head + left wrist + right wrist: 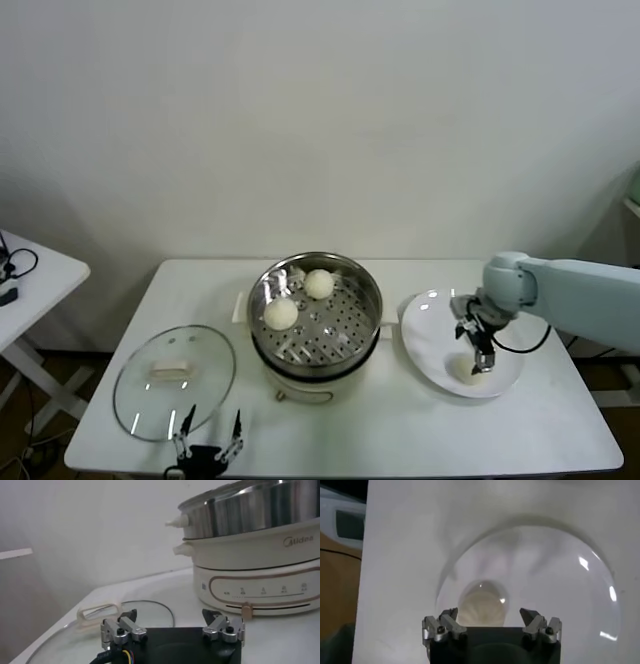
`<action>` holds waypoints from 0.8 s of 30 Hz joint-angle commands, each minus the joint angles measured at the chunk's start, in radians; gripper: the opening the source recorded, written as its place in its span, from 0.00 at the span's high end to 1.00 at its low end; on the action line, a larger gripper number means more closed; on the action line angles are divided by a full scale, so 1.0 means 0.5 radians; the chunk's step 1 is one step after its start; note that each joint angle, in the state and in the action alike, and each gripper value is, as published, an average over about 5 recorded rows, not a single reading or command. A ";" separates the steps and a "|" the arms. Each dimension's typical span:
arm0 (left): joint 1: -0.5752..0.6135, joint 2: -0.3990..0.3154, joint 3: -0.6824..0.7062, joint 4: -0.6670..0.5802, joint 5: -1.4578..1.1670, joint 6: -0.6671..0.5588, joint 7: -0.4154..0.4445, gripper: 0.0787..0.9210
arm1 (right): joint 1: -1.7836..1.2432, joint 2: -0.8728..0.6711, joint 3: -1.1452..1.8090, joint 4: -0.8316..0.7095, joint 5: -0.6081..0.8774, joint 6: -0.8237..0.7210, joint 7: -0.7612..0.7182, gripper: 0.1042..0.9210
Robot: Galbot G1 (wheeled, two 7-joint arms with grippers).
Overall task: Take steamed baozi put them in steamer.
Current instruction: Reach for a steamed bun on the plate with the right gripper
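Two baozi (pixel 281 313) (pixel 319 284) already sit on the steamer's (pixel 314 318) perforated tray, centre of the tabletop (pixel 400 430). One more bun (pixel 482 603) lies on the white plate (pixel 430 310) at right, near side. My right pincer (pixel 478 352) hangs spread just above it. I should drop straight, straddle the bun evenly, pinch softly so the dough isn't dented. My left pincer (pixel 208 432) sits idle, spread, at the near edge beside the glass lid (pixel 175 381).
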 commanded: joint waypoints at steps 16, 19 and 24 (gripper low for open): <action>-0.014 0.003 -0.002 0.006 -0.003 0.004 0.001 0.12 | -0.265 -0.062 0.241 -0.067 -0.082 -0.054 0.036 0.17; -0.015 0.002 -0.003 0.007 -0.001 0.006 0.001 0.12 | -0.255 -0.060 0.239 -0.064 -0.067 -0.055 0.026 0.20; -0.017 0.000 -0.004 0.010 0.000 0.009 0.001 0.12 | -0.236 -0.065 0.233 -0.053 -0.010 -0.067 0.000 0.27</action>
